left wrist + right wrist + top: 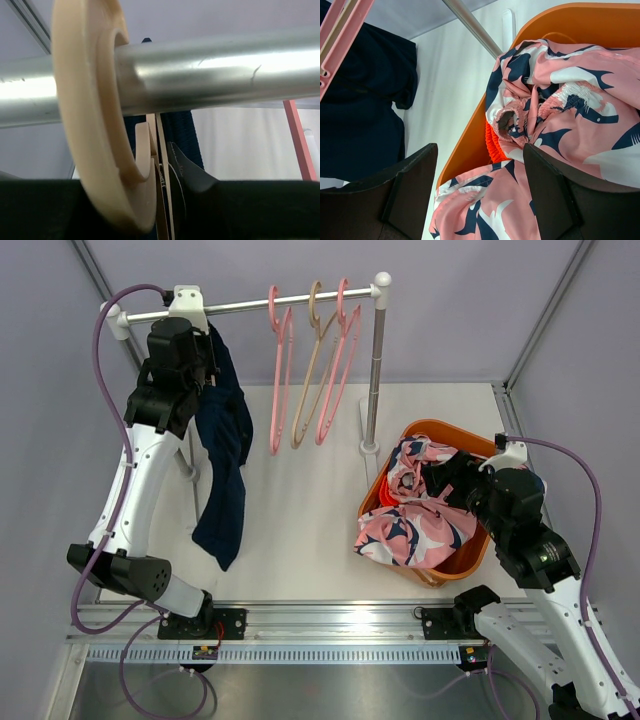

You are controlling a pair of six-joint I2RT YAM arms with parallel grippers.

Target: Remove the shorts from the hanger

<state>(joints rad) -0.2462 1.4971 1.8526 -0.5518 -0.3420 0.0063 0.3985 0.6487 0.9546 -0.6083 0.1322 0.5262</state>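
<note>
Left wrist: left pincer (161, 200) straddles hanger (85, 125), grip unclear; right pincer (479, 152) released over pink shorts (580, 115).

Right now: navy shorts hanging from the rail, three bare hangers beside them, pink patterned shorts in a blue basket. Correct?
One thing is off: the basket is orange, not blue; the top view shows it. The rest stands: navy shorts hanging from the rail, three bare hangers beside them, pink patterned shorts in the basket.

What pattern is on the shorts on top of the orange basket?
The shorts are pink with navy and white shapes, clearest in the right wrist view.
</note>
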